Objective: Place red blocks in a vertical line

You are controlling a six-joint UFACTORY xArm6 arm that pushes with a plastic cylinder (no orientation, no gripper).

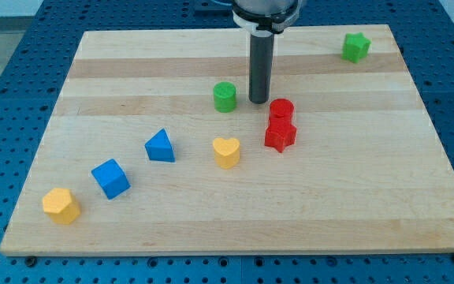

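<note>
A red cylinder (281,110) sits right of the board's middle, and a red star-shaped block (280,135) lies just below it, touching it. The two red blocks form a short column from top to bottom of the view. My tip (259,100) rests on the board just left of and slightly above the red cylinder, with a small gap between them. A green cylinder (225,97) stands just left of the tip.
A yellow heart (226,151) lies below and left of the red blocks. A blue triangle (160,147), a blue cube (110,178) and a yellow block (61,205) trail toward the bottom left. A green star-shaped block (355,47) sits at the top right. The wooden board (211,221) ends at blue pegboard.
</note>
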